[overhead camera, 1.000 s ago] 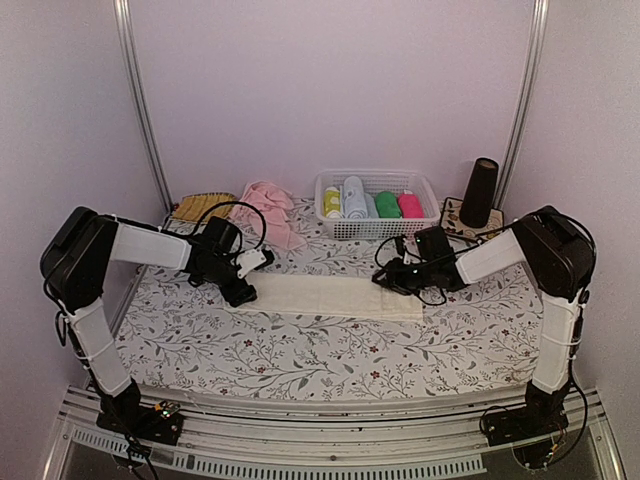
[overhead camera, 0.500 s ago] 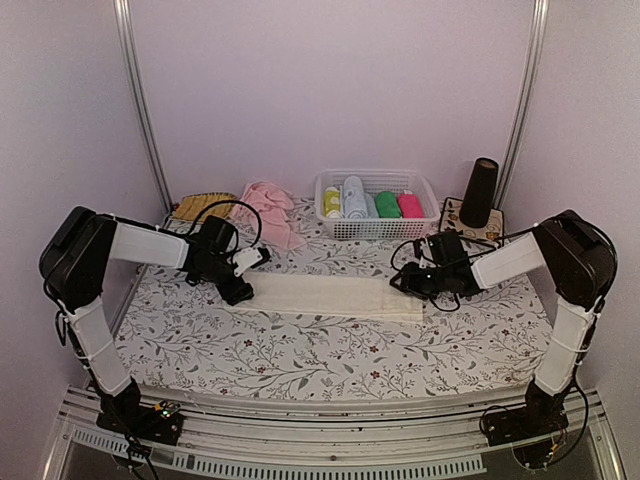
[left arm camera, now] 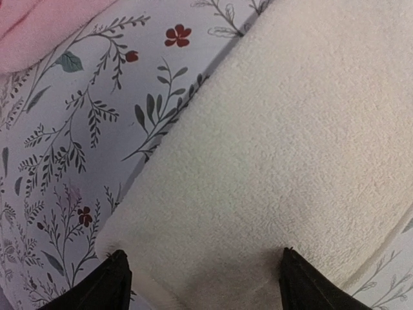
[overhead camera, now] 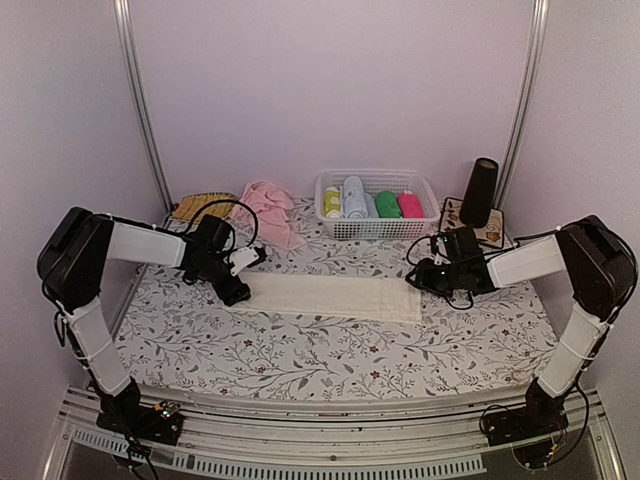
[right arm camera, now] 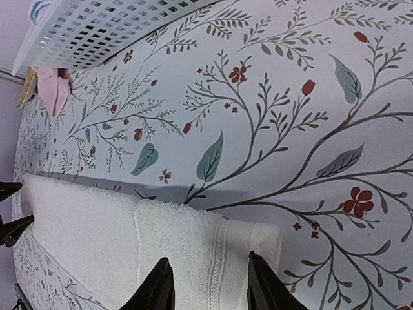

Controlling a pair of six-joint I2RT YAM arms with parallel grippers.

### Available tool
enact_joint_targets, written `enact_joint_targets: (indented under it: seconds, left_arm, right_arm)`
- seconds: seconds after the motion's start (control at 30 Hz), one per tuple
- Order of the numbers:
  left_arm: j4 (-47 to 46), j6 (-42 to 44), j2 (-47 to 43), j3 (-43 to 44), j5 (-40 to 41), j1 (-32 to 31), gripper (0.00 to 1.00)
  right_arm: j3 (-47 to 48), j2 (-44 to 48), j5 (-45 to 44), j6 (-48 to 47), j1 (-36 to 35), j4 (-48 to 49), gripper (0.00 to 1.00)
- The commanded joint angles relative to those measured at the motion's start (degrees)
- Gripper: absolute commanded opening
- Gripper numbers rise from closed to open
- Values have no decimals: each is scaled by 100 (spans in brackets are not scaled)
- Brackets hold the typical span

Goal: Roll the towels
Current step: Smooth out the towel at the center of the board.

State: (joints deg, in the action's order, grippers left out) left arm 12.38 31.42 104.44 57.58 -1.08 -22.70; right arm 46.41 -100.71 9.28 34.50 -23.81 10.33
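Observation:
A cream towel (overhead camera: pixel 330 297) lies flat as a long folded strip across the middle of the flowered table. My left gripper (overhead camera: pixel 237 292) stands open at its left end. In the left wrist view the cream towel (left arm camera: pixel 271 148) fills the space between the wide-apart fingertips of that gripper (left arm camera: pixel 203 281). My right gripper (overhead camera: pixel 414 280) is open at the towel's right end. In the right wrist view its jaws hover over the hemmed edge of the cream towel (right arm camera: pixel 187 245), nothing pinched between them. A pink towel (overhead camera: pixel 268 208) lies crumpled at the back left.
A white basket (overhead camera: pixel 376 228) at the back holds several coloured towel rolls. A black cylinder (overhead camera: pixel 480 192) stands on a mat at the back right. A yellow-brown woven item (overhead camera: pixel 202 206) lies left of the pink towel. Purple walls close in three sides.
My right arm has drawn back to the right, off the towel's right end, with its jaws widening. The left gripper has shifted slightly and opened a little more. The towel lies as before.

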Motion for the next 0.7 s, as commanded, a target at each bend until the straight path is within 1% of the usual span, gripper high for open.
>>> enact_joint_targets:
  seconds: [0.0,0.07,0.13,0.2,0.3,0.4,0.5,0.67]
  left_arm:
    - [617,8,-283,61,-91,115,84]
    - [746,-26,-442,177,-241,129,89]
    - [830,-51,-608,284,-357,161,96]
    - [852,-64,-759,350,-423,198,97]
    - [845,-56,-848,376,-444,226,97]
    - [809,-39,-821,315,-478,231,97]
    - [697,-44,-762,228,-429,229,97]
    - [413,-10,-608,160,-208,279,97]
  right_arm:
    - [-29,412,-39,-214,22,-303,40]
    - [-30,586,-67,-317,17,-483,40]
    - [-30,798,-171,-460,23,-731,41]
    - [-79,976,-274,-602,18,-868,41]
    - [-117,1035,-59,-763,6,-1069,39]
    - [-201,1001,36,-935,-161,-1257,38]
    - [-443,1097,201,-922,-223,-1220,37]
    - [-631,1234,100,-960,-214,-1288,37]
